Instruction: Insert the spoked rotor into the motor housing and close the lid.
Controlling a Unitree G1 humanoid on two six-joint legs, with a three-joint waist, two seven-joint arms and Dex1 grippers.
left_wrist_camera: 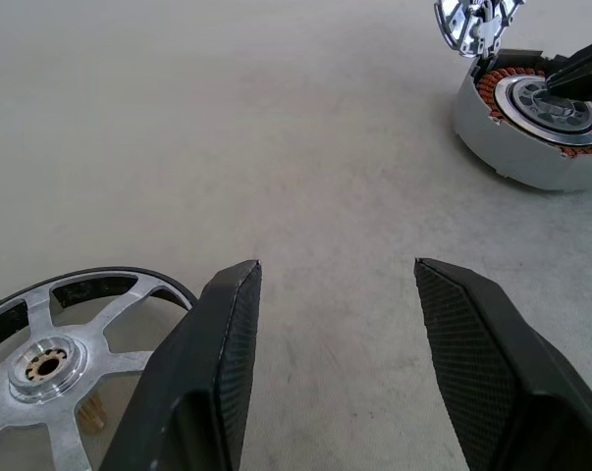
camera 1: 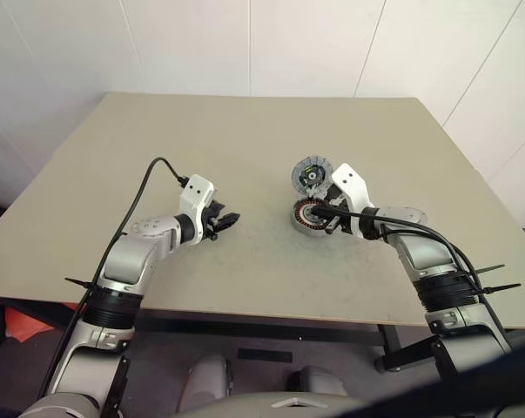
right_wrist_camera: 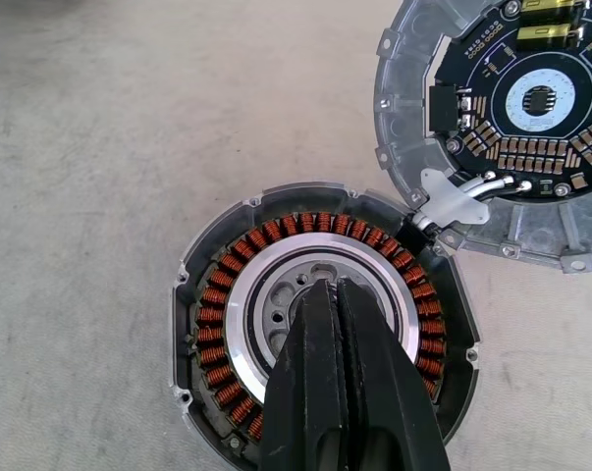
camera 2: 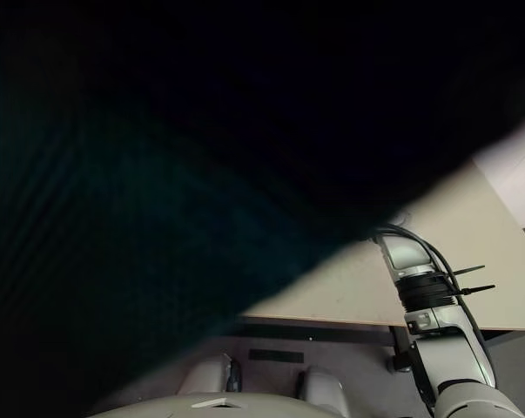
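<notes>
The motor housing [right_wrist_camera: 320,324] sits on the table right of centre, its copper-red windings ringing a silvery centre. Its lid [right_wrist_camera: 511,108] stands swung open at the far edge, circuit side showing, also seen as the lid [camera 1: 311,174]. My right gripper [right_wrist_camera: 332,289] is shut, its joined tips resting in the housing's centre with nothing visibly between them. The spoked rotor [left_wrist_camera: 50,363] lies flat on the table just beside one finger of my left gripper [left_wrist_camera: 335,265], which is open and holds nothing. In the head view the left gripper [camera 1: 227,221] hovers left of the housing [camera 1: 307,213].
The grey table [camera 1: 245,131] has bare surface between the two grippers and toward the far edge. A black cable [camera 1: 149,178] loops off the left wrist. The table's front edge runs close under both forearms, and white walls stand behind it.
</notes>
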